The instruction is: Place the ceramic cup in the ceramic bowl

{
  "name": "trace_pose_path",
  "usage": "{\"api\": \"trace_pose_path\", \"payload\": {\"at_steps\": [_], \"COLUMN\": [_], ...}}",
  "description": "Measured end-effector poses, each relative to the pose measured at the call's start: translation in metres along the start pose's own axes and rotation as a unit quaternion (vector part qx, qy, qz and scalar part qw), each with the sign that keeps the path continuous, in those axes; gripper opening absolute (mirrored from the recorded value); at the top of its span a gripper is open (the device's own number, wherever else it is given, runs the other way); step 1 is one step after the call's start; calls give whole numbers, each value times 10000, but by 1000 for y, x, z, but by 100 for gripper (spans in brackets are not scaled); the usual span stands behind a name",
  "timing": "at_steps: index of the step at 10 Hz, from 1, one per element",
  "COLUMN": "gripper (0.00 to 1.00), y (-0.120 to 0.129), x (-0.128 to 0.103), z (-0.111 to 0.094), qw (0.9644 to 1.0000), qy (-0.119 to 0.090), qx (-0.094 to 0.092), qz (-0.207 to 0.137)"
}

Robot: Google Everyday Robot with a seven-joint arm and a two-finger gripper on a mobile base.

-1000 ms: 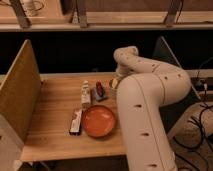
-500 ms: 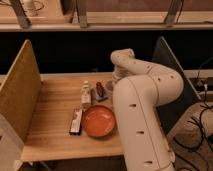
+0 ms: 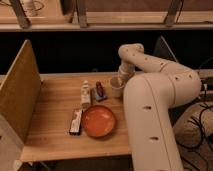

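1. Wooden table (image 3: 55, 135) with a tall wooden side panel (image 3: 17, 90) at one end, dark shelving behind it; the robot's white arm rises beside the table and bends down to its back edge.
2. The gripper (image 3: 121, 78) sits right at the ceramic cup (image 3: 116, 88), directly above it or touching it. Whether it is closed on the cup or merely poised there, I cannot tell.
3. The cup hangs just above the table near the back edge, seemingly upright, mouth up.
4. The ceramic bowl (image 3: 98, 121) lies near the front edge and is empty. From the cup it sits forward and slightly toward the panel side, so I judge the coming move to be a carry toward the front.
5. Between them stand a white tube bottle (image 3: 85, 93) and a small red-and-blue item (image 3: 99, 91); a flat package (image 3: 76, 121) lies just beside the bowl.
6. Count: one cup, one bowl, one bottle, one small item, one package, one gripper.
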Motion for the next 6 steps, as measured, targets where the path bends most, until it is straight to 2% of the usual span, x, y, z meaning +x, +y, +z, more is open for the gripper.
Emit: {"api": "trace_pose_path", "payload": {"at_steps": [2,4,6], "gripper": [0,0,0], "y": [16,44,78], "x": [12,23,36], "z": [-26,-48,-67], "qw": [9998,9989,9962], "qy": [-105,-175,-241], "qx": [-116,-236,-412], "qz": [-94,-361,-732]}}
